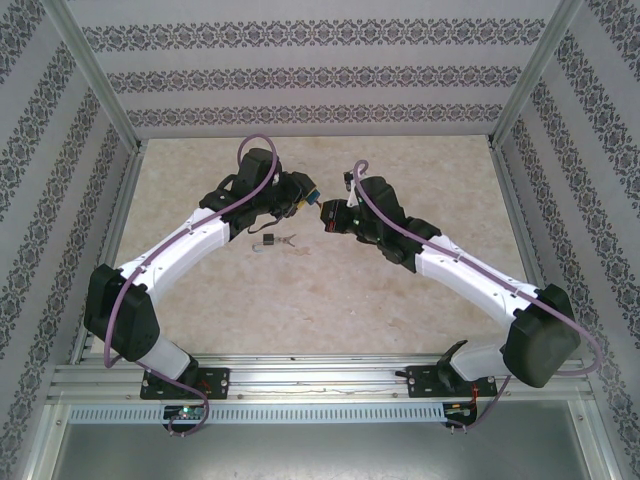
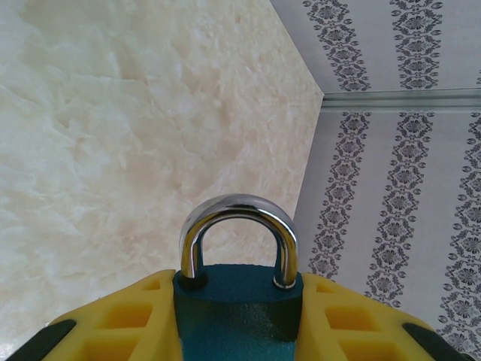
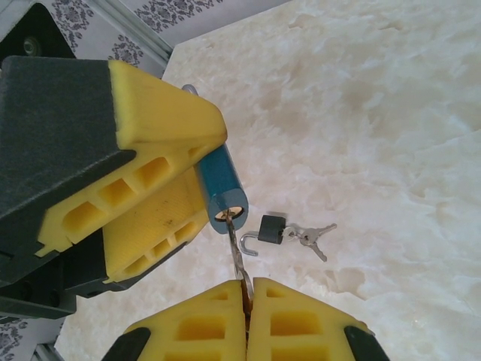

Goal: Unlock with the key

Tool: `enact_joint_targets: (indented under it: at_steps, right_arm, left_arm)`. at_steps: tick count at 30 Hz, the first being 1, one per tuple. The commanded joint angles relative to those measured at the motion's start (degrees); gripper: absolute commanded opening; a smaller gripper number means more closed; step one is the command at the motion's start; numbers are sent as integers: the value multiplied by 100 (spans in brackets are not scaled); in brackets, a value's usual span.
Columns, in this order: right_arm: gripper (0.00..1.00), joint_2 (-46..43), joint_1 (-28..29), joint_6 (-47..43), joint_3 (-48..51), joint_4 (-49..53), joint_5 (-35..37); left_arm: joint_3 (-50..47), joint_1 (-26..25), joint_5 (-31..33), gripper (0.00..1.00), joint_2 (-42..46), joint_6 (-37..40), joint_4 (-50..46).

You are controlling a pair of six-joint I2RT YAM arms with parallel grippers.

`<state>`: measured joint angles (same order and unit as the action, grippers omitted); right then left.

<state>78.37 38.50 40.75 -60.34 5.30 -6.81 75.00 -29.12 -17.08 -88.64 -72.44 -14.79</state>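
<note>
Nearest in the right wrist view, the right gripper [image 3: 246,292] has its two yellow fingers pressed together with almost no gap, and they pinch the head of a thin metal key [image 3: 235,252]. The blade of the key rises from the fingers to the blue padlock [image 3: 219,184], just above them. Its tip meets the keyway in the pale bottom face of this padlock, but how deep it sits I cannot tell. The blue padlock is held in the air, above the table [image 3: 391,113], by the left gripper [image 2: 239,287]. That gripper's fingers stand at a narrow width, one on each flat side of the padlock body, and they clamp it firmly. In the left wrist view the chrome shackle [image 2: 237,219] stands upright out of the blue body, and both of its legs go down to the top of the body, so it looks closed. Beyond the blue padlock, lying on the table below it and apart from both grippers, is a small dark padlock [image 3: 272,228] whose shackle is swung out. A bunch of keys [image 3: 311,236] touches the side of this small padlock that is turned away from the blue padlock. Farthest, behind the shackle, is the patterned wall [image 2: 406,226].
</note>
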Motion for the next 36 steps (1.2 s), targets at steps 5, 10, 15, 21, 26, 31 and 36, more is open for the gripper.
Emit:
enact_joint_targets:
  at_steps: [5, 10, 15, 21, 26, 31, 36]
  right_arm:
    - [0, -596, 79, 64, 818, -579, -93]
    - [0, -861, 106, 126, 1078, -745, -93]
    - [0, -877, 169, 47, 1048, -977, 26]
    - [0, -644, 168, -6, 818, -1081, 73]
    - [0, -509, 140, 47, 765, -1080, 136]
    - [0, -487, 113, 86, 797, -1230, 145]
    - [0, -448, 70, 143, 787, -1312, 81]
  left_arm:
    - [32, 76, -111, 34, 246, 114, -124]
    - [-3, 82, -159, 34, 237, 78, -62]
    - [-12, 82, -201, 34, 253, 63, -42]
    - [-56, 80, -232, 34, 284, 31, -3]
    - [-89, 82, -264, 34, 289, -7, 61]
    - [-93, 82, -280, 34, 303, -25, 98]
    - [-99, 82, -302, 34, 304, -33, 108]
